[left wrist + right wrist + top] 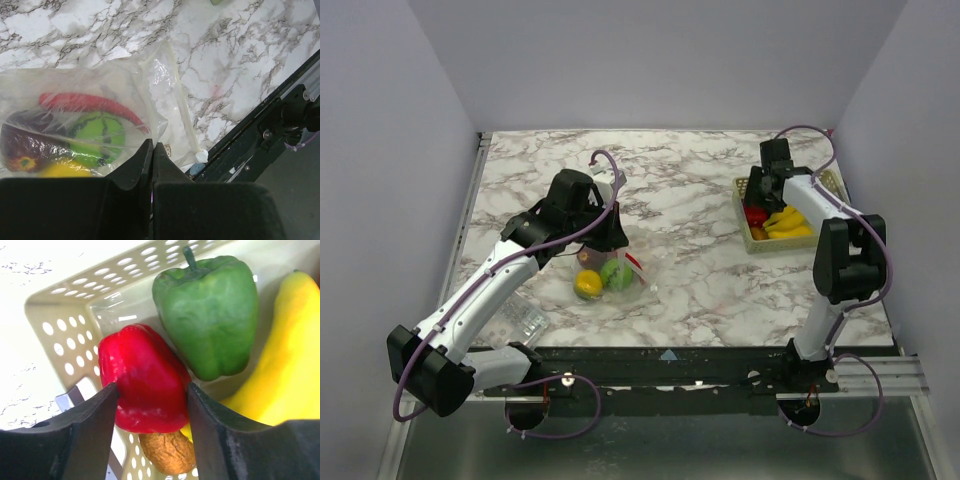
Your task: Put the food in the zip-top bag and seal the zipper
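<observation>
left gripper (152, 145): closed on the film of the zip-top bag (100, 85) | bag: centre-left of top view on table (700, 200), food (97, 132) inside, zipper (182, 105) along its right edge | right gripper (152, 390): jaws astride red pepper (145, 375) in basket (65, 310) at right, fingers at its flanks, firm grip cannot be told

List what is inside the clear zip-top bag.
Through the zip-top bag: a red chili, a green round fruit, a dark purple piece and a yellow piece. The left gripper hides anything lower.
</observation>
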Tool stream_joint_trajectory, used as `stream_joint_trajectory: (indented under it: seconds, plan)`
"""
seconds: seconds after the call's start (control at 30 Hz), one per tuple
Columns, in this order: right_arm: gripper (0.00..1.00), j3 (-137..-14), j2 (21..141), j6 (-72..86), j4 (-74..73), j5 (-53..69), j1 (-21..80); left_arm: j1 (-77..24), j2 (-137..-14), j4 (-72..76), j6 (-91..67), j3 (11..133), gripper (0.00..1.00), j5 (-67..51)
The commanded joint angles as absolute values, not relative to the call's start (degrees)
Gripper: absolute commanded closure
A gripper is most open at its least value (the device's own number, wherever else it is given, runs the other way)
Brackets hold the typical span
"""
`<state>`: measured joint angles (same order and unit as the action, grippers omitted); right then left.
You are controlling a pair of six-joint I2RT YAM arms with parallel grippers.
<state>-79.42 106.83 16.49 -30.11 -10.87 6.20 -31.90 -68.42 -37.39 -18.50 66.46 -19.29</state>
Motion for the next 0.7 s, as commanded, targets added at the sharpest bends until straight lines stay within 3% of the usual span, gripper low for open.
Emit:
stream_joint_trajectory:
  seconds: [0.0,0.2,0.3,0.43,0.67]
  plan:
    - [0.49,-75.59,103.42,17.66,-32.76,-14.76,4.81,-31.91,-68.59,-36.72,-17.91,65.96,1.0,-21.64]
    - [0.68,-74.14,97.97,19.72,-30.34,-13.54,4.75,-31.99,-68.59,-36.76,-17.85,65.92,1.0,-21.81]
    - [0.71,-74.61,97.85,18.88,-31.38,-13.18,4.74,-31.97,-68.39,-36.72,-17.85,65.83,1.0,-21.8]
    - [0.68,-76.1,98.76,16.7,-33.96,-9.12,4.73,-31.99,-68.45,-36.65,-17.93,65.79,1.0,-22.38]
    - [0.46,-75.91,100.79,15.21,-34.04,-5.88,4.74,-31.99,-68.24,-36.53,-17.95,65.65,1.0,-22.76]
